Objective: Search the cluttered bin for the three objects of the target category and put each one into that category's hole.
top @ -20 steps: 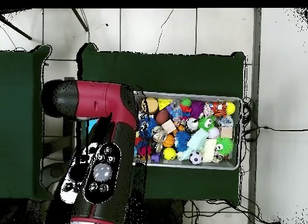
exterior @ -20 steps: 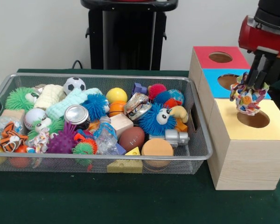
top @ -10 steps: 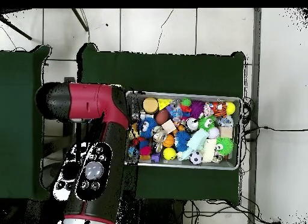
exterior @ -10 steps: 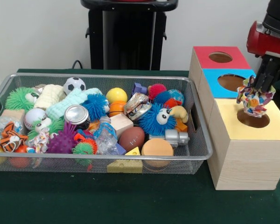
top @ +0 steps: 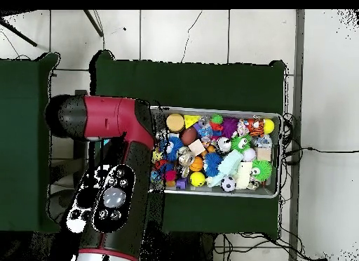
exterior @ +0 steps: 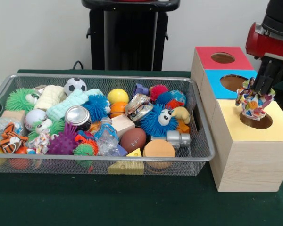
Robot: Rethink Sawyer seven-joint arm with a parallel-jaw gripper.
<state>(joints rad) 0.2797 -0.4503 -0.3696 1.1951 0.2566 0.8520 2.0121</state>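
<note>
The jaws of the gripper (exterior: pixel 258 90) are clamped on a multicoloured patterned toy (exterior: pixel 253 101) that hangs over the round hole (exterior: pixel 256 120) in the yellow-topped box (exterior: pixel 250 150), beside the toy-filled mesh bin (exterior: pixel 198 141) on the table (exterior: pixel 132 202).

Red and black arm (top: pixel 112 181) filling the lower left, covering the left end of a wire bin (top: pixel 275 195) crammed with bright toys, soccer ball (top: pixel 228 182) near the bin's lower edge, dark green desk (top: pixel 189 83) underneath, pale tiled floor (top: pixel 326 97) around
</note>
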